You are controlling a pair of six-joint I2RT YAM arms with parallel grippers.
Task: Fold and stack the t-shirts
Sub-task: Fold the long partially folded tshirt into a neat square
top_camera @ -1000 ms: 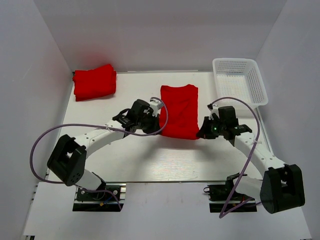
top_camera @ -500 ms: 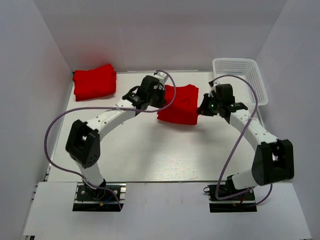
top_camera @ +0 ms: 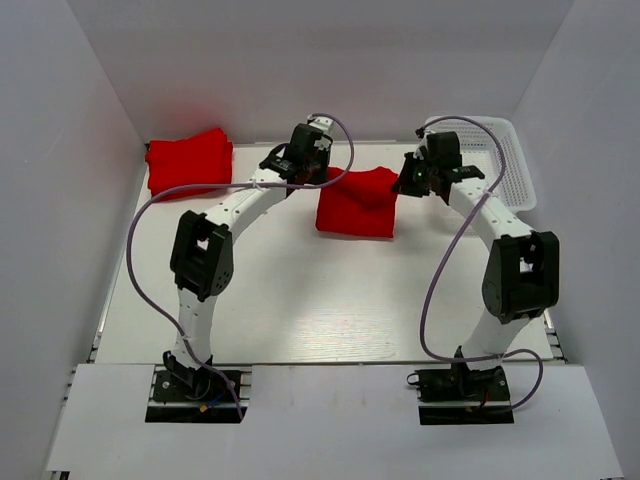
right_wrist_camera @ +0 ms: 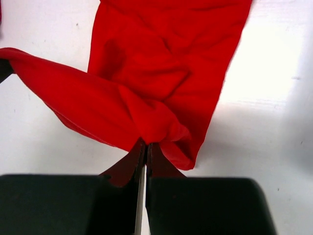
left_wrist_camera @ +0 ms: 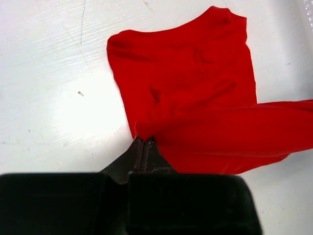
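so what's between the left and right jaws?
Only the plain red soft-cloth t-shirt: its lifted edge spans from one to the other. Clearest in the top view.

Low in the frame, the left gripper (left_wrist_camera: 143, 146) has its two dark fingers pressed tight together, pinching the edge of the red t-shirt (left_wrist_camera: 190, 73). From that pinch a raised band of cloth runs off to the right edge of the frame. Beneath and beyond it, the shirt lies rumpled across the upper centre and right. The white table (left_wrist_camera: 49, 98) shows at left, faintly scratched, with one small dark speck (left_wrist_camera: 80, 93).
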